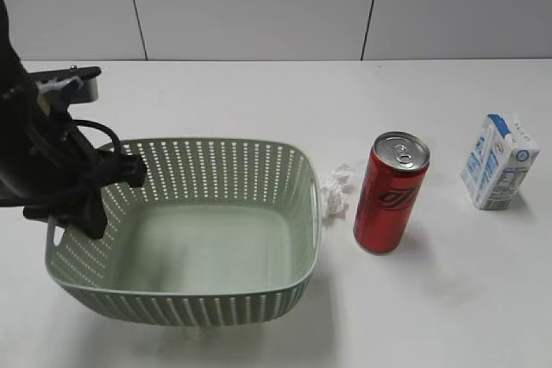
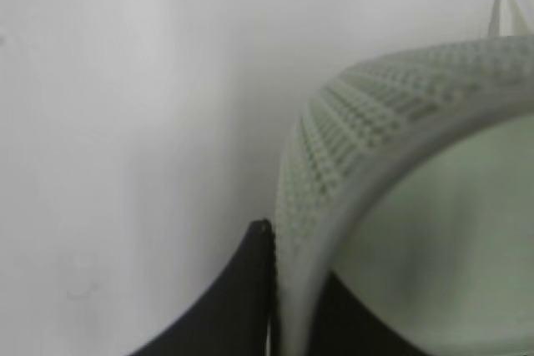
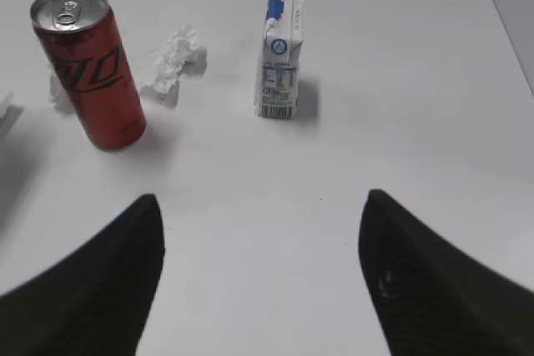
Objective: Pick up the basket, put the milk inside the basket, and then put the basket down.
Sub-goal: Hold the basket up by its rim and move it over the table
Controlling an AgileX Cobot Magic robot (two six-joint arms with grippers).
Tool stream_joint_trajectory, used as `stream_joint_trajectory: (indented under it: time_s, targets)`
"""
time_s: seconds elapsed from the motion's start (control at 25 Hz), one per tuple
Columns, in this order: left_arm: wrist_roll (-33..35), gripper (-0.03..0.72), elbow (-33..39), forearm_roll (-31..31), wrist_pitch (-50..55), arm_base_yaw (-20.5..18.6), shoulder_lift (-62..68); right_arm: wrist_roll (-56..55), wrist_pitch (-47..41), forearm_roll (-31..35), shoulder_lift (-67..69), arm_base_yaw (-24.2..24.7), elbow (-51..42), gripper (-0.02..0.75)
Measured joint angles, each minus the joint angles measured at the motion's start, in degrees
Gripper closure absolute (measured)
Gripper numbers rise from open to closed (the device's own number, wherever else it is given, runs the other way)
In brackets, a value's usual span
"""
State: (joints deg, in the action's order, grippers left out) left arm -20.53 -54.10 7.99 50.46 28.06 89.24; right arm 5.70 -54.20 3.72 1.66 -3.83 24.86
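Left end effector (image 2: 271,289) clamped on the left wall of basket (image 1: 185,230), one finger outside the rim, one inside. Basket looks tilted, left side raised, right side low or just off the surface (image 1: 259,101); contact underneath not resolvable. Basket interior empty.

Right end effector (image 3: 263,273) spread wide, gripping nothing, hovering above the surface. Not visible in the exterior view.

Milk (image 3: 279,64) upright, straight ahead of the right end effector and well apart, roughly centred between the fingers. Red can (image 3: 89,64) ahead and to the left of that end effector; crumpled paper scrap (image 3: 171,60) just beside the can, between can and basket. Relative to the left end effector: basket in hand, can past the far wall, milk farthest out.

Handling, as judgement:
- Basket: thin perforated plastic, light, flexes under a one-sided grip. Wall pinch near the handle cut-out workable, but expect sag and swing on the far side. Keep lift slow and low.
- Milk: small carton, light if empty, walls soft and crushable. Grip flat side panels at mid-height, below the gable; moderate force only. Tall and narrow, tips easily on a glancing touch.
- Can close to the approach line on the left; clip risk low but worth margin.

Judged step: basket hold in place, milk pick not yet begun.
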Motion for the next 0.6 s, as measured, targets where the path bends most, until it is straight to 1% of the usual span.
stream_joint_trajectory:
  time_s: [0.16, 0.28, 0.4, 0.6]
  targets:
    - [-0.2, 0.684, 1.3, 0.0, -0.7, 0.0, -0.1, -1.0, 0.0, 0.3, 9.0, 0.0, 3.2, 0.181]
    - [-0.3, 0.684, 1.3, 0.4, -1.2, 0.0, -0.1, -1.0, 0.3, 2.1, 19.7, 0.0, 7.2, 0.235]
    - [-0.3, 0.684, 1.3, 0.5, -1.3, 0.0, -0.2, -0.1, 1.8, 5.2, 30.9, 0.0, 12.2, 0.279]
    - [-0.4, 0.684, 1.3, 0.7, -1.3, 0.0, -0.2, 1.1, 3.0, 8.3, 50.6, 0.0, 21.7, 0.295]
